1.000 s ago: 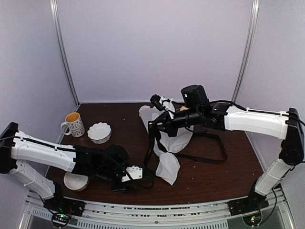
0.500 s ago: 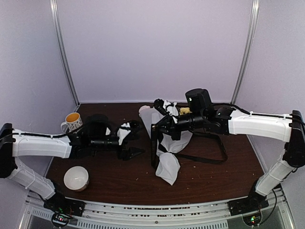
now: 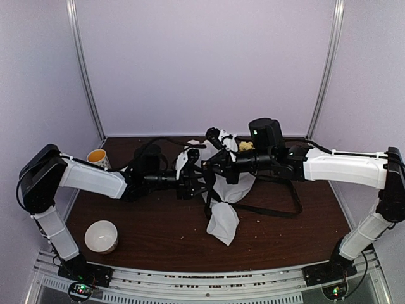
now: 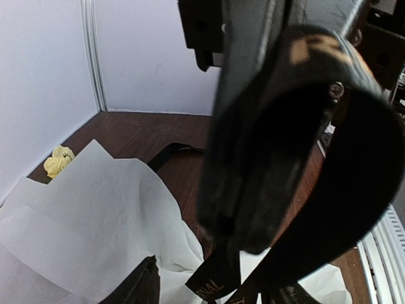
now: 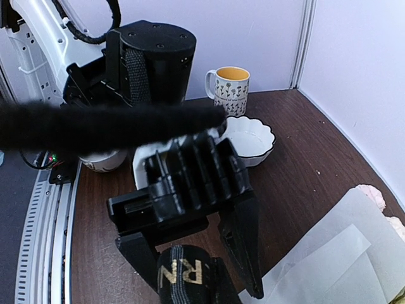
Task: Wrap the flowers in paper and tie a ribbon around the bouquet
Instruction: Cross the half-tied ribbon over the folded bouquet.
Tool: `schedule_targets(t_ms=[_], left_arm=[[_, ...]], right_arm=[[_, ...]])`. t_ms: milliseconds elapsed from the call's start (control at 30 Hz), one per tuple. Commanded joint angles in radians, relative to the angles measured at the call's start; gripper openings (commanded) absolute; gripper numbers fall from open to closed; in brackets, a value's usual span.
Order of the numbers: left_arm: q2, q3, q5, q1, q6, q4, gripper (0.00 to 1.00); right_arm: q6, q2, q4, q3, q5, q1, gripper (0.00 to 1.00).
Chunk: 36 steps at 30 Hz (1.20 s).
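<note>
My left gripper is open, fingers either side of the ribbon, and my right gripper is clenched on that same ribbon right next to it. Underneath, the paper lies crumpled mid-table on the dark brown table, with 1 yellow bloom of the flowers peeking out. Off to my left sit a mug, a scalloped bowl and a plain bowl. The walls are pale lilac all round.
</note>
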Motion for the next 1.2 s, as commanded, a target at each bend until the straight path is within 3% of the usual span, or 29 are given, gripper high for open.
schedule_targets(t_ms=[0, 233, 333, 367, 400, 467, 600, 667, 800, 900, 1000, 1067, 1167], left_arm=[[0.026, 0.054, 0.063, 0.0, -0.019, 0.094, 0.53], [0.062, 0.065, 0.094, -0.001, -0.051, 0.148, 0.27], [0.066, 0.064, 0.09, -0.001, -0.05, 0.141, 0.0], [0.066, 0.062, 0.086, -0.001, -0.052, 0.145, 0.0], [0.066, 0.059, 0.085, -0.003, -0.054, 0.15, 0.0], [0.056, 0.052, 0.046, -0.012, -0.029, 0.134, 0.0], [-0.006, 0.057, -0.199, -0.07, 0.162, -0.052, 0.0], [-0.022, 0.068, -0.263, -0.091, 0.229, -0.121, 0.0], [-0.036, 0.081, -0.329, -0.107, 0.295, -0.194, 0.0], [-0.046, 0.1, -0.372, -0.132, 0.352, -0.263, 0.0], [-0.044, 0.13, -0.408, -0.153, 0.387, -0.329, 0.0], [-0.041, 0.138, -0.421, -0.158, 0.394, -0.347, 0.0], [-0.043, 0.138, -0.425, -0.161, 0.393, -0.362, 0.0]], right_arm=[[0.013, -0.032, 0.037, -0.008, 0.015, 0.006, 0.0], [0.019, -0.035, 0.042, -0.018, 0.003, 0.005, 0.0], [0.022, -0.04, 0.041, -0.025, 0.011, 0.006, 0.0], [0.024, -0.044, 0.042, -0.029, 0.019, 0.005, 0.0], [0.027, -0.051, 0.036, -0.031, 0.037, 0.006, 0.07], [0.029, -0.071, -0.009, -0.035, 0.125, 0.004, 0.33], [0.091, -0.162, -0.12, -0.079, 0.521, -0.026, 0.66], [0.157, -0.204, -0.182, -0.117, 0.691, -0.09, 0.76], [0.336, -0.221, -0.399, -0.151, 0.805, -0.356, 0.77], [0.361, -0.136, -0.549, -0.156, 0.791, -0.53, 0.74], [0.346, -0.017, -0.637, -0.138, 0.602, -0.657, 0.7], [0.334, 0.072, -0.67, -0.111, 0.468, -0.722, 0.74], [0.313, 0.195, -0.737, -0.054, 0.421, -0.746, 0.77]])
